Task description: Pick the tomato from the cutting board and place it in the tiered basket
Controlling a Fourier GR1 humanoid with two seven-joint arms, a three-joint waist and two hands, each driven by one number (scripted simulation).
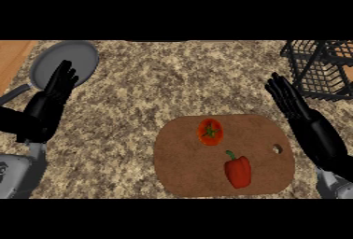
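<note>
A red tomato [210, 131] with a green stem lies on the upper middle of the brown cutting board [186, 158]. The black wire tiered basket [318, 70] stands at the counter's far right corner. My right hand [289, 100] is open with straight fingers pointing up, to the right of the board and just below the basket, apart from the tomato. My left hand [53, 91] is open and resting at the left, fingers up, far from the board.
A red bell pepper [238, 170] lies on the board's lower right, below the tomato. A grey pan [72, 56] sits at the far left behind my left hand. The speckled stone counter [172, 79] spreads between board and basket.
</note>
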